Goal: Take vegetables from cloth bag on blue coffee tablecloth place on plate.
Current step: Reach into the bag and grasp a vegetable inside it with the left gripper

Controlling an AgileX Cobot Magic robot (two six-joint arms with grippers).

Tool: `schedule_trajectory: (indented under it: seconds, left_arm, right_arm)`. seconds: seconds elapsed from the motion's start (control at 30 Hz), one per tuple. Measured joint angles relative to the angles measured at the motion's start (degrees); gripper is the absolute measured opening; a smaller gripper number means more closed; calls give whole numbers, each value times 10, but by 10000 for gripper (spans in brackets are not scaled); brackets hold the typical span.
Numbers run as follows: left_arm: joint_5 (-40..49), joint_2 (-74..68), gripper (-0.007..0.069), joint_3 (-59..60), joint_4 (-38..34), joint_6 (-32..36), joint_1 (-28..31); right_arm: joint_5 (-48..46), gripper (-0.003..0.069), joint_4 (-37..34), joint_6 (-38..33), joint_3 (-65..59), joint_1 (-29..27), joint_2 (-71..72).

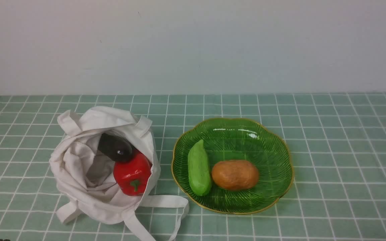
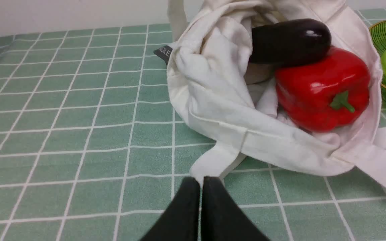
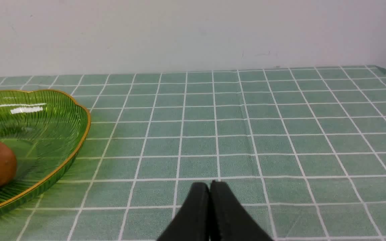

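Veg: bell pepper (image 1: 132, 175) + eggplant (image 1: 116, 147), both in the open mouth of the cloth bag (image 1: 75, 160), on the robot's L side of the tablecloth (image 1: 330, 150).
L gripper (image 2: 201, 180): jaws pressed together, nothing between. Tips well above the table, not touching the strap handle (image 2: 213, 160).
R gripper (image 3: 209, 184): jaws also closed, empty, over bare cloth beside the plate.
Bag: soft, floppy, rumpled. Prob. shifts or snags if a finger catches a fold or strap, so come in from above thru the mouth.
Pepper: nearer of the two, stem facing the robot, against the bag wall on the plate side. Glossy, looks hard, prob. light + slippery. Blocky and wide, needs jaws well spread across its flat sides. Stem too small to trust.
Eggplant: behind, resting on the pepper's top, far end tucked into folds. Slim, smooth, may roll. Best grip across the exposed rounded end. Prob. take it first, since it leans on the pepper.
Plate (image 1: 233, 118): just R of the bag, already holds a green gourd (image 1: 199, 167) + potato (image 1: 235, 174). Far half free for drop-off.
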State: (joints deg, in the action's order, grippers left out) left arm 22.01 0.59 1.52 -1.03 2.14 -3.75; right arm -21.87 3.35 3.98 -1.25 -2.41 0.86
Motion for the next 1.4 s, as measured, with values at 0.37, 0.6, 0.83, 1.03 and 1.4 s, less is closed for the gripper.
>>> schedule_trajectory:
  seconds: [0.37, 0.6, 0.83, 1.03, 1.4]
  left_arm:
    - [0, 0, -8, 0, 0, 0, 0]
    - [0, 0, -8, 0, 0, 0, 0]
    - [-43, 0, -8, 1, -61, -21, 0]
    - [-152, 0, -8, 1, -240, -72, 0]
    - [-224, -34, -8, -127, -323, -47, 0]
  right_arm:
    - [0, -10, 0, 0, 0, 0, 0]
    - [0, -10, 0, 0, 0, 0, 0]
    - [0, -10, 0, 0, 0, 0, 0]
    - [0, -10, 0, 0, 0, 0, 0]
    - [0, -10, 0, 0, 0, 0, 0]
